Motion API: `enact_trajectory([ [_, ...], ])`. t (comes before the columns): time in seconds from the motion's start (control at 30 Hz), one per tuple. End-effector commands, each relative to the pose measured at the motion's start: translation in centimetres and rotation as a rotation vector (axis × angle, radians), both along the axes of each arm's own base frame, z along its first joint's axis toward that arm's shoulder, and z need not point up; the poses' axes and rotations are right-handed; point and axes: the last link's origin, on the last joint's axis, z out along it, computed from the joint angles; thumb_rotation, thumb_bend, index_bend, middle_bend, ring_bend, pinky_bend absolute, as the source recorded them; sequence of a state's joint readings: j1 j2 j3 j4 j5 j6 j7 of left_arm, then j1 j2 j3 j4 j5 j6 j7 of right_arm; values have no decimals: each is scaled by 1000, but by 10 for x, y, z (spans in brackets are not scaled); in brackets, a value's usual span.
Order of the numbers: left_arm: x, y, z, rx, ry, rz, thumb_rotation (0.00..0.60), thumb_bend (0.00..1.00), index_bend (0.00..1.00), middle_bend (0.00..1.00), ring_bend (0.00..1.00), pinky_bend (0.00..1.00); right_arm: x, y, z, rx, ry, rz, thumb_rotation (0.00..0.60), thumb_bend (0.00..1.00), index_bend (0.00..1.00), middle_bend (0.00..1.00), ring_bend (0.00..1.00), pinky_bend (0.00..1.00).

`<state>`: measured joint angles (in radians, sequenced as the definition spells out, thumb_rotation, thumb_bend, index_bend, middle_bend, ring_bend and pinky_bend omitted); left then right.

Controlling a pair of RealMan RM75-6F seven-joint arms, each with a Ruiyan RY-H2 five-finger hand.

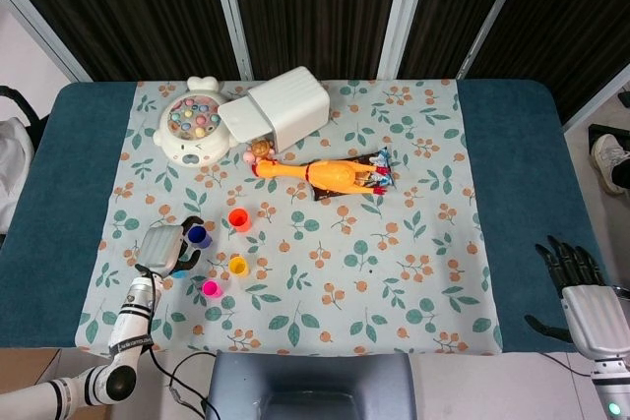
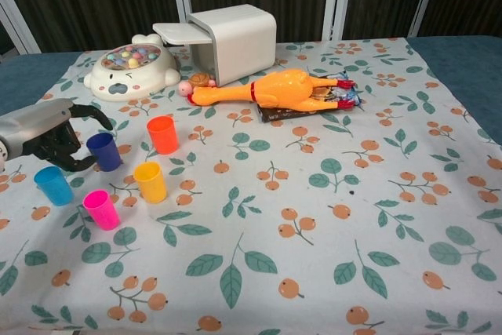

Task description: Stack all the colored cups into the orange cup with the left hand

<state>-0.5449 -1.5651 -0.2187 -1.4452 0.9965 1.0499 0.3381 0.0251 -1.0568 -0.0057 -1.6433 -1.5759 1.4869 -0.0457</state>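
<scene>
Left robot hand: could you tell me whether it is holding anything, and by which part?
Nothing is clearly held. The left robot hand has its fingers curved beside the dark blue cup, but a closed grip cannot be confirmed.

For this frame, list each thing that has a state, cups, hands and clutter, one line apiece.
Orange plastic cup: upright, empty, nothing stacked in it.
Dark blue plastic cup: upright, left hand's fingers curled beside it.
Light blue plastic cup: upright, loose.
Yellow plastic cup: upright, loose.
Pink plastic cup: upright, loose.
Left hand: fingers apart, holds nothing.
Right hand: off the cloth, holds nothing.
White plastic bin: tipped on its side, lid open.
Yellow rubber chicken: lying flat.
</scene>
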Motion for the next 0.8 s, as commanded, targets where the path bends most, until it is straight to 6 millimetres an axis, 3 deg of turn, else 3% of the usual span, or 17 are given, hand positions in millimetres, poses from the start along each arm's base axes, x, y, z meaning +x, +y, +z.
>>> enact_trajectory([
  [0.03,0,1,-1,4,6,-2,600,363,304,1000,1000,1000,0,0,0,0,0,0,600,205,0,0,0,0],
  [0.57,-3,11,-10,10,2,2,600,359,441,1000,1000,1000,0,0,2,-8,-7,1,600,205,0,0,0,0],
  [0.8,4,15,-3,46,-37,-10,600,359,480,1000,1000,1000,0,1,3,-8,-8,1,600,205,0,0,0,0],
])
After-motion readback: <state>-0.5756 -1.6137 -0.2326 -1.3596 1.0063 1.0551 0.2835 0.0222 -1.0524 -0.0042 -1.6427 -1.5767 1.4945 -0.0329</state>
